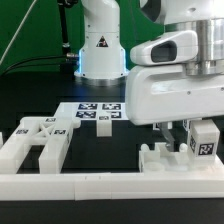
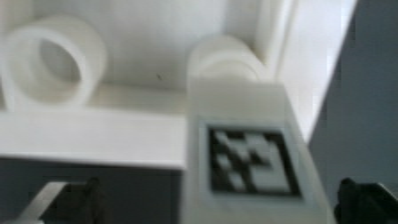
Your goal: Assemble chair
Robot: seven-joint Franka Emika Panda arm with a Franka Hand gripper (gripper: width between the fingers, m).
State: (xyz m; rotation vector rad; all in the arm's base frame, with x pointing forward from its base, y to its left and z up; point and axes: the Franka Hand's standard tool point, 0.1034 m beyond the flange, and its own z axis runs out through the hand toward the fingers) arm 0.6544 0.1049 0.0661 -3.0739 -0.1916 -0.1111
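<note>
My gripper point(image 1: 181, 134) hangs low at the exterior view's right, over a white chair piece point(image 1: 163, 160) that lies against the border rail. A white upright block with a black-and-white tag point(image 1: 205, 140) stands at the fingers. In the wrist view this tagged block point(image 2: 249, 150) lies between my fingers point(image 2: 64, 200), with a dark gap to one finger and the other finger close beside it. The gripper point(image 2: 214, 202) is open. Beyond the block are a white ring point(image 2: 54, 65) and a rounded arch point(image 2: 231, 58) of a chair part. More chair pieces point(image 1: 35, 140) lie at the exterior view's left.
The marker board point(image 1: 98, 112) lies flat mid-table in front of the robot base point(image 1: 100, 50). The long white border rail point(image 1: 100, 186) runs along the near edge. Black tabletop shows between the left pieces and my gripper.
</note>
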